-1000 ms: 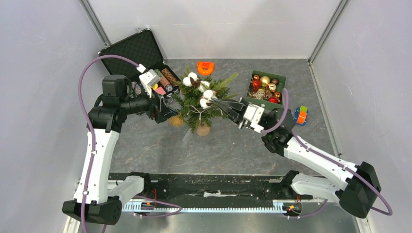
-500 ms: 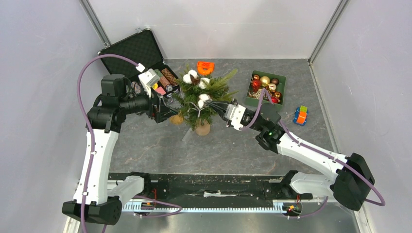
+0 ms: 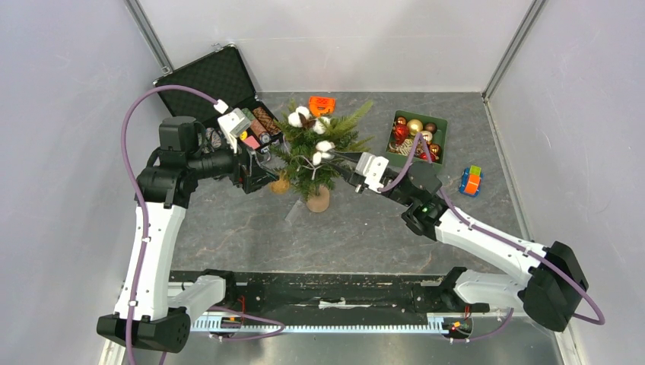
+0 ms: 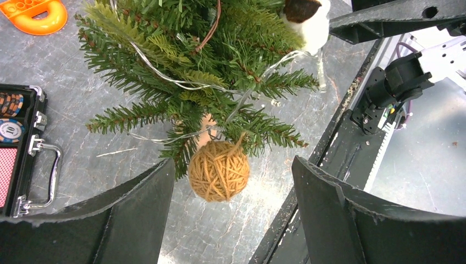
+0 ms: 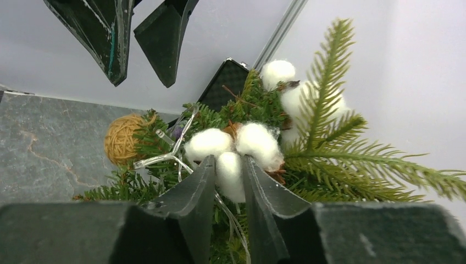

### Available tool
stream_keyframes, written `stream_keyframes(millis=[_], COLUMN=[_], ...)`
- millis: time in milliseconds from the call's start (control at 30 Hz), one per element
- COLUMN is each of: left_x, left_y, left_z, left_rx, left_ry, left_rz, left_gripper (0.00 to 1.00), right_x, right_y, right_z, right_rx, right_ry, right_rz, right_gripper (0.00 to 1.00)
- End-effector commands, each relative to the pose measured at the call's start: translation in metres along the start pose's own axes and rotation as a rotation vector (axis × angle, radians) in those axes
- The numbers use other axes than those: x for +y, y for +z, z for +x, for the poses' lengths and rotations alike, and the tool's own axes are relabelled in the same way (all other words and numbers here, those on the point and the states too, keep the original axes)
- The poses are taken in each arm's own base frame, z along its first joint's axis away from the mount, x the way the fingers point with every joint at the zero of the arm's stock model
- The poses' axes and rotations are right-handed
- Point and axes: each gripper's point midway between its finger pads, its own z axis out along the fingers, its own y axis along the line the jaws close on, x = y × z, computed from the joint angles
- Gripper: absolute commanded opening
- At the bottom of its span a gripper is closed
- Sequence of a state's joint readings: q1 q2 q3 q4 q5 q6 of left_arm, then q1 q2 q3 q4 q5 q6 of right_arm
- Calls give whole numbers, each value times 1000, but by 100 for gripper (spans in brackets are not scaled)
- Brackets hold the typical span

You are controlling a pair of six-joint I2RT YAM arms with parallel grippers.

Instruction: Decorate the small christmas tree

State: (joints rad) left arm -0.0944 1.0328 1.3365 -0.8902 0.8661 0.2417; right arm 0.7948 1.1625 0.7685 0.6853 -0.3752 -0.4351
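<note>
The small christmas tree (image 3: 316,148) stands mid-table on its tan stump base (image 3: 318,201), strung with clear wire lights and white cotton bolls. A tan yarn ball (image 4: 218,170) hangs from a low branch on its left side. My left gripper (image 4: 233,162) is wide open, one finger on each side of the yarn ball, touching nothing. My right gripper (image 5: 228,159) reaches into the tree from the right. Its jaws stand narrow, with a lobe of a cotton boll (image 5: 231,176) pressed between them. From above, that gripper (image 3: 340,158) sits just right of the boll (image 3: 325,147).
An open black briefcase (image 3: 217,76) with small items lies back left, close behind the left gripper. A green box of baubles (image 3: 417,135) sits right of the tree. An orange piece (image 3: 322,105) lies behind the tree; a colourful toy (image 3: 471,180) lies far right.
The right arm has pushed left and deeper into the tree with the cotton boll. Its jaws have parted slightly. The tree has shifted a little. The left arm has stayed still.
</note>
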Motion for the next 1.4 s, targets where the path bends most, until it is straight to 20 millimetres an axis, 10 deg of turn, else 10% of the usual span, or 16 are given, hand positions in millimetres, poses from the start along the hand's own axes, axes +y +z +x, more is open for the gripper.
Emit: stream_keyframes(millis=[0, 467, 1367], left_x=[-10, -13, -10], left_y=[-5, -8, -13], left_z=[-9, -12, -9], left_rx=[-22, -28, -5], left_ry=[56, 72, 111], left_rz=[28, 26, -8], left_gripper=[84, 84, 84], right_x=[-8, 1, 9], right_y=[-6, -15, -26], right_z=[-22, -6, -39], right_rx=[-47, 33, -16], right_ry=[30, 71, 80], right_rz=[37, 15, -57], right_gripper=[29, 43, 76])
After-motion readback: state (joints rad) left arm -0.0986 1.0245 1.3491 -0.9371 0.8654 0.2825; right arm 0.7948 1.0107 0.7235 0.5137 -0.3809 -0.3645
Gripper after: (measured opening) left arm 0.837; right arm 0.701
